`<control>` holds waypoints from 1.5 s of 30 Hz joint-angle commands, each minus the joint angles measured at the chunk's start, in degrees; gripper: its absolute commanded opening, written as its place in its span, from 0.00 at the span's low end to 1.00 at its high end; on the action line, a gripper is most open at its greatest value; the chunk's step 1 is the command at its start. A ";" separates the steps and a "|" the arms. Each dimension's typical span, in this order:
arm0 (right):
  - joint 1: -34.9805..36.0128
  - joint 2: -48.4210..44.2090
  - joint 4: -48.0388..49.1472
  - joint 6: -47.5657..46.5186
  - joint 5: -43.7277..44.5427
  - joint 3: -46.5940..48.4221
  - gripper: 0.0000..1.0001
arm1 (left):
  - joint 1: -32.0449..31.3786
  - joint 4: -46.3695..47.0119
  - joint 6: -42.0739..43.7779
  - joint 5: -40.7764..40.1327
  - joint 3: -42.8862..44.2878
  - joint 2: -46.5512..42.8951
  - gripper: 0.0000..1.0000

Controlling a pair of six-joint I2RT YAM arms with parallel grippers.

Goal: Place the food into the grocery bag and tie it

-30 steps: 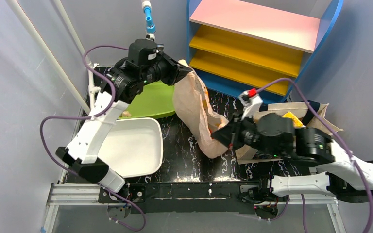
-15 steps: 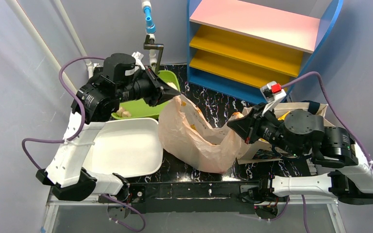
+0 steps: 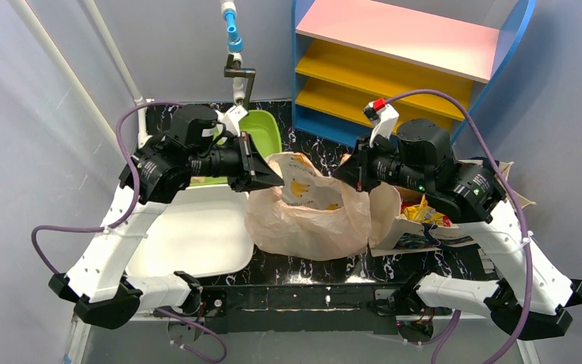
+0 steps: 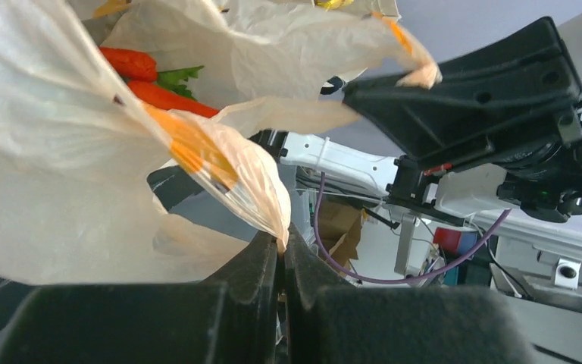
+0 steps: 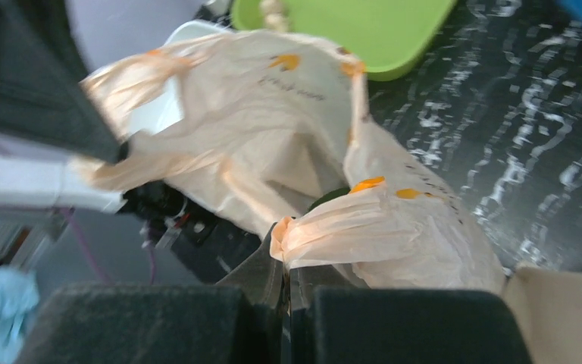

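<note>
The left gripper (image 4: 282,244) is clenched on a thin twist of handle film. The plastic fans out of its closed jaws toward 10 o'clock in the left wrist view. The right gripper (image 5: 286,259) is likewise clamped on a bunched, crumpled handle that bulges out just above its jaws.

From above, the two grippers hold the grocery bag (image 3: 311,220) up by its top, the left one at the bag's 10 o'clock and the right one at its 2 o'clock. The bag's belly sags onto the table between them.

The film looks very light, soft and slippery, and it would likely tear under a sharp pull. The handles are best gripped where they are gathered thick, deep between the pads. The load seems small, enough to weigh the bottom down but not to strain the handles.

Through the bag's mouth a carrot (image 4: 170,97) and a red piece (image 4: 127,63) show, and the right wrist view catches a dark green thing (image 5: 326,199). The rest of the food is hidden behind cloudy film.

I can't tell whether the handles are crossed, and no knot shows. The right wrist view is blurred.

A white tub (image 3: 189,235) sits at the bag's 9 o'clock, a green tray (image 3: 261,133) at 11 and a tote (image 3: 492,171) at 3.
</note>
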 commanded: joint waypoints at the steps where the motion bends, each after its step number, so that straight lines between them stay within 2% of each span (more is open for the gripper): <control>1: -0.80 -1.37 7.02 -6.24 -19.54 1.53 0.01 | 0.05 1.67 5.61 5.05 4.39 2.59 0.00; 5: -2.34 -0.56 13.06 -4.43 -34.91 -1.49 0.01 | 0.22 1.17 9.22 9.53 6.77 4.35 0.05; 10: -3.88 5.26 18.28 0.23 -51.42 -2.89 0.01 | 0.77 1.50 12.94 14.46 5.64 4.31 0.07; 15: -4.69 10.90 21.66 4.26 -62.25 -2.96 0.01 | 1.25 6.24 13.54 19.70 2.68 2.44 0.06; 19: -4.75 13.77 25.73 8.19 -68.46 -3.07 0.01 | 1.59 9.05 13.47 20.78 0.10 0.66 0.06; 22: -4.75 15.10 27.92 10.70 -72.22 -3.74 0.01 | 2.09 9.42 13.70 21.16 -0.49 0.10 0.07; 28: -4.75 16.81 32.71 15.65 -76.85 -5.77 0.01 | 2.73 7.06 14.97 22.12 -0.66 -0.35 0.17; 36: -4.51 17.06 34.69 17.07 -77.79 -9.23 0.01 | 3.42 1.34 18.36 19.81 0.07 -2.48 0.70; 40: -4.24 17.30 36.74 18.45 -78.72 -10.72 0.01 | 3.56 -4.79 22.16 16.93 2.45 -2.67 0.72; 45: -3.62 18.78 37.54 19.20 -79.73 -10.61 0.01 | 3.64 -11.74 25.78 12.28 6.41 -1.39 0.68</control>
